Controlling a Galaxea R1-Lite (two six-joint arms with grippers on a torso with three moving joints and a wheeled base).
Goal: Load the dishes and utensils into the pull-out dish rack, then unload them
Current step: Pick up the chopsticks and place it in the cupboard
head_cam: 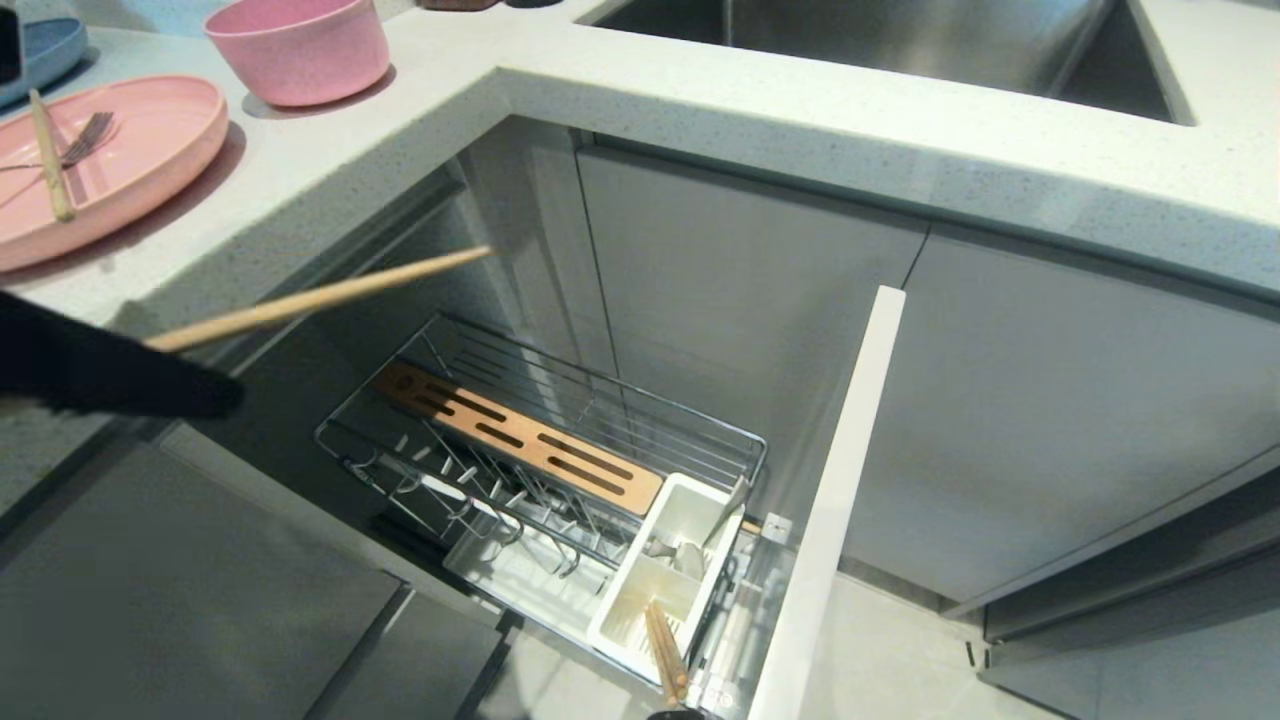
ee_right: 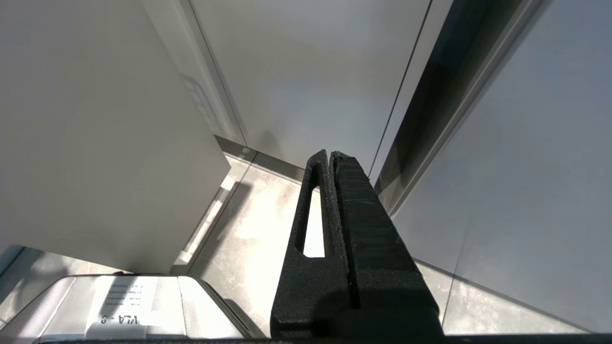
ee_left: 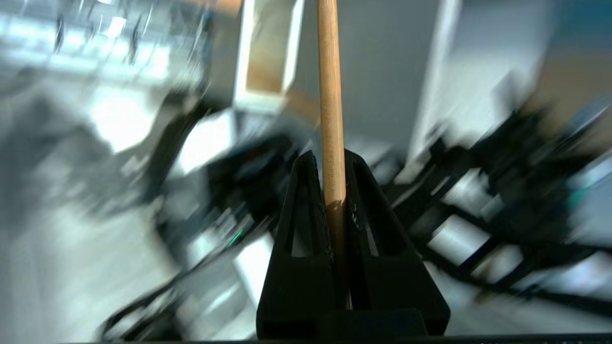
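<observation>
L claw [head_cam: 150,385], shut on one chopstick [head_cam: 320,297] w/ its long axis near level, hangs up-left of the caddy [head_cam: 665,570] in the rack [head_cam: 560,440]; needs tip-down there beside its mate [head_cam: 665,650]; R claw [ee_right: 332,160] shut, empty, parked.

Kitchen: speckled countertop [head_cam: 800,140], steel sink [head_cam: 880,40], grey cabinets [head_cam: 1050,420].
</observation>
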